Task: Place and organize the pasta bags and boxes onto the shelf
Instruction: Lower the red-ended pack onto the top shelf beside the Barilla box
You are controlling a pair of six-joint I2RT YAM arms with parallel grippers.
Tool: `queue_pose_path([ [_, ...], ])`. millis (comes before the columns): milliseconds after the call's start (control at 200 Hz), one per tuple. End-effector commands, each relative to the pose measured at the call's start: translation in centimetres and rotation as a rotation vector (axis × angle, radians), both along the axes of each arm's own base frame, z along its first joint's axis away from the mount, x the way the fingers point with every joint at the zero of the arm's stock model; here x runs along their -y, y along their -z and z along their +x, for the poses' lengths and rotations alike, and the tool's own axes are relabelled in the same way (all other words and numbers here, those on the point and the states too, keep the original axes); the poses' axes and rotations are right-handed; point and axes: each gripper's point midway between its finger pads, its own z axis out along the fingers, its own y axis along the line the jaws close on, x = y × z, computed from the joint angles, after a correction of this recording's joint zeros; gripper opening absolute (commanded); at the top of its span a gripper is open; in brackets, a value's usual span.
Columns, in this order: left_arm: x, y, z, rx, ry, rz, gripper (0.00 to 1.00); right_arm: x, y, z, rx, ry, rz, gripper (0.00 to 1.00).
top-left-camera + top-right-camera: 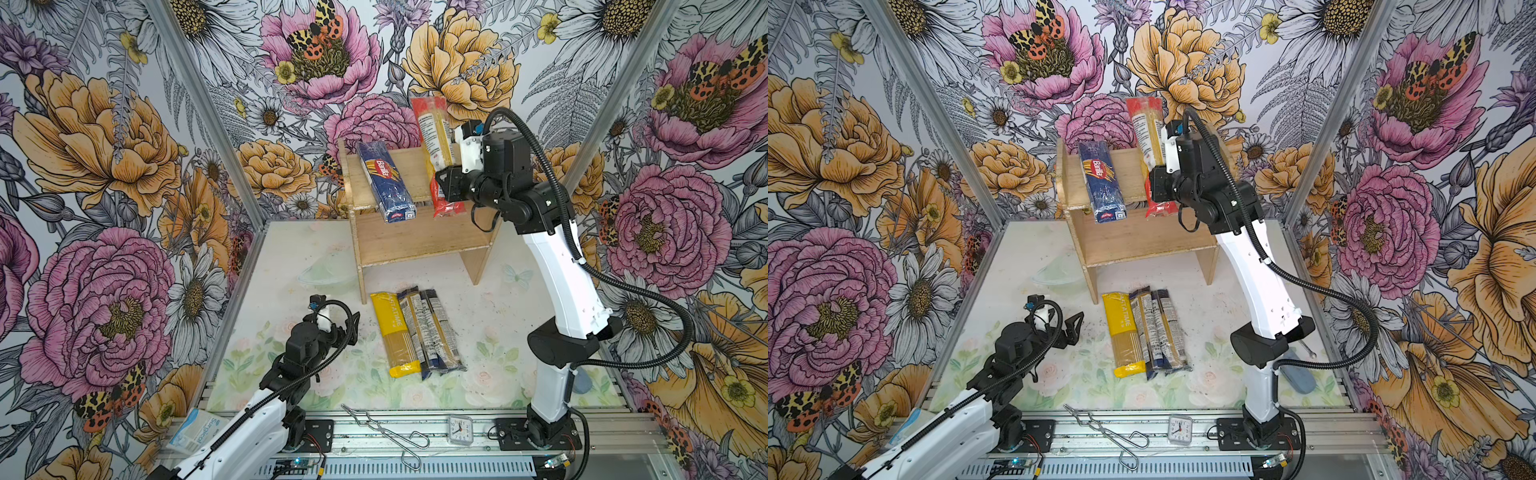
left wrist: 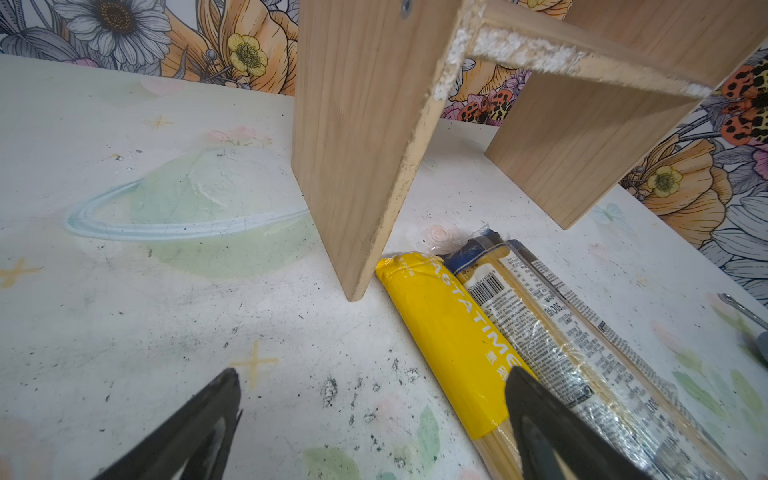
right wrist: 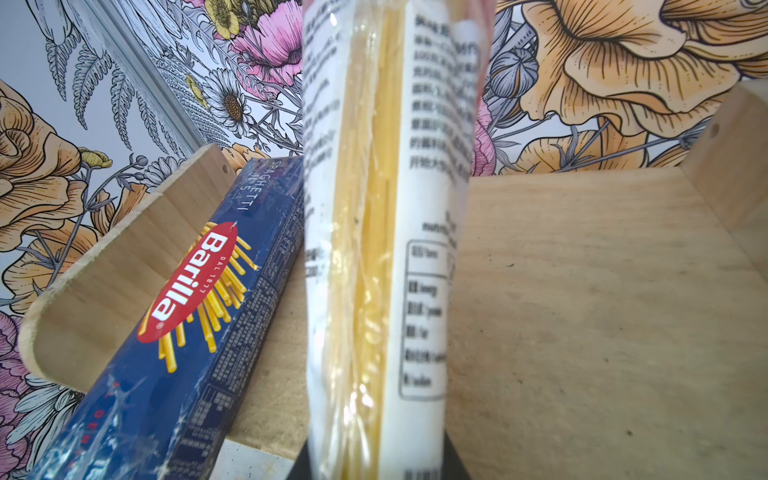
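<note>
Spaghetti packs, five in all, long and narrow. Red-ended clear pack, pale yellow strands and a white printed label showing through the film, clamped near its lower end in the closed right tool; standing steeply over the right part of the top board of the shelf, lower red end hanging past the board's front edge. Dark blue Barilla box, red oval logo upward, lying aslant on the same board, near end jutting over the front edge. Shelf of pale bare wood, two boards between upright sides, edges chipped. On the tabletop, just before the shelf, three packs side by side and touching: yellow pack leftmost, then inner dark-ended pack, then outer dark-ended pack, both clear. Left tool spread wide, empty, low beside the yellow pack.
</note>
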Motion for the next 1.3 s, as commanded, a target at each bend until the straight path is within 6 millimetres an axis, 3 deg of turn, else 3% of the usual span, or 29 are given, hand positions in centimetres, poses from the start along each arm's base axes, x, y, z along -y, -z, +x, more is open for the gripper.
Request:
queue_pose_path([
  [0,-0.2,0.1,0.0,0.005,-0.002,-0.003,0.99,-0.3,-3.3,1.7,0.138,0.035,0.067,0.05],
  [781,-0.2,0.1,0.0,0.007,-0.005,-0.005,0.99,-0.7,0.0,3.5,0.076,0.046,0.013,0.19],
  [1296,-0.2,0.0,-0.1,0.011,-0.004,-0.006,0.99,-0.7,1.5,3.9,0.042,0.055,-0.012,0.21],
])
